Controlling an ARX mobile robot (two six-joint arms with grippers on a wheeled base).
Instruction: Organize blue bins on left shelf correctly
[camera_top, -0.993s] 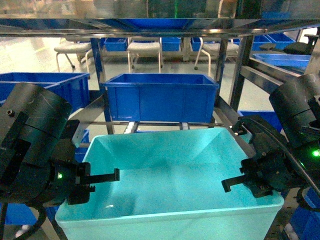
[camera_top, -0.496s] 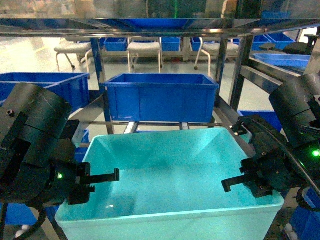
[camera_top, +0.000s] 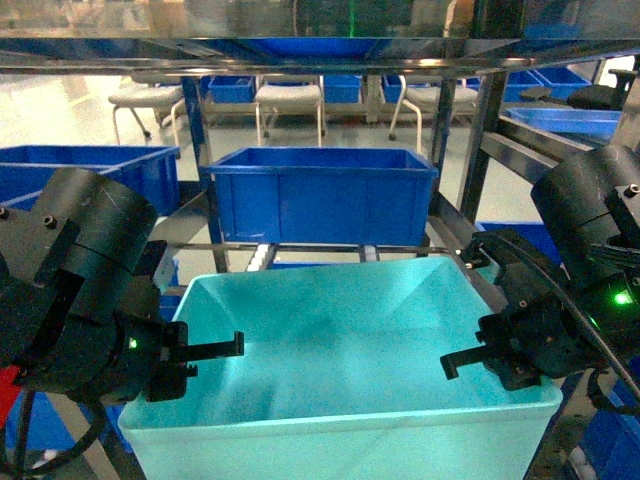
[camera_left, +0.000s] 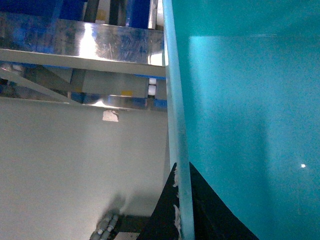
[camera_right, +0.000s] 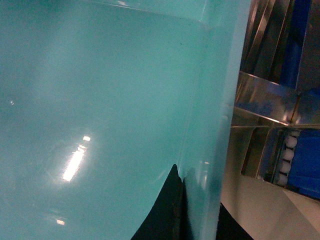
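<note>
The light blue bin (camera_top: 340, 370) is held up in front of the shelf (camera_top: 300, 50), its left wall pinched by the left gripper (camera_top: 215, 352) and its right wall by the right gripper (camera_top: 470, 360). It should be kept level and pushed in evenly. Since a second ago, it has stayed at about the same height.

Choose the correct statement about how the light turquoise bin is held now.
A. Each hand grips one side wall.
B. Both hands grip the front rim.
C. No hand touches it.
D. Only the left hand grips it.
A: the left hand clamps the left wall of the turquoise bin and the right hand the right wall; both wrist views show a finger on each side of the rim.
</note>
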